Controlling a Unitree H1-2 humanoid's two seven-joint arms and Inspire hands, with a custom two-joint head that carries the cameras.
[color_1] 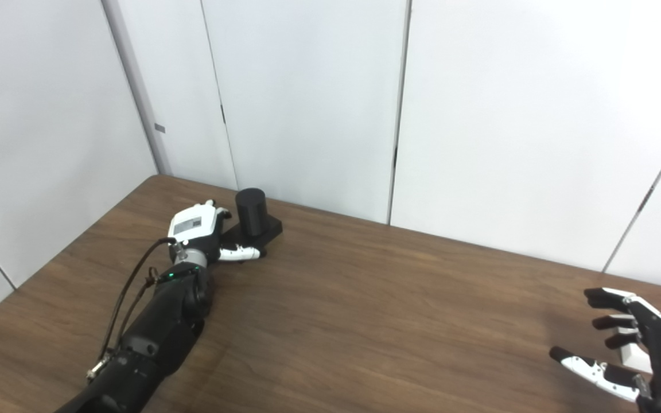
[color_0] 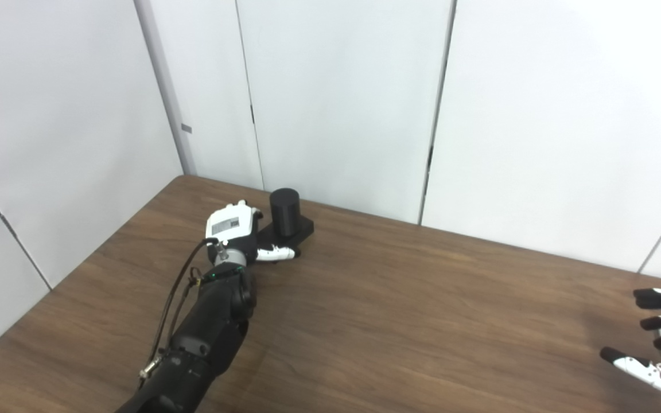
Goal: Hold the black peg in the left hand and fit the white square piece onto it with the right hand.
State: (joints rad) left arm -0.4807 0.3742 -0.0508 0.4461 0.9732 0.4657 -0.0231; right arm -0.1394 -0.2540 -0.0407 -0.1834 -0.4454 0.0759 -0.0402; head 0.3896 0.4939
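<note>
The black peg (color_0: pixel 283 211) is a short upright cylinder on a flat black square base (color_0: pixel 303 228), at the far left of the wooden table (color_0: pixel 399 310). My left hand (color_0: pixel 230 226) rests on the base's left side, with its thumb along the front edge and its fingers hidden behind. My right hand (color_1: pixel 654 338) is open at the right edge, fingers spread, far from the peg. In the right eye view a small white block (color_1: pixel 633 357), apparently the white square piece, shows between its thumb and fingers, mostly hidden.
White wall panels (color_0: pixel 336 103) stand close behind the table's far edge and along its left side. My left forearm (color_0: pixel 204 338) with its cable lies across the table's left part.
</note>
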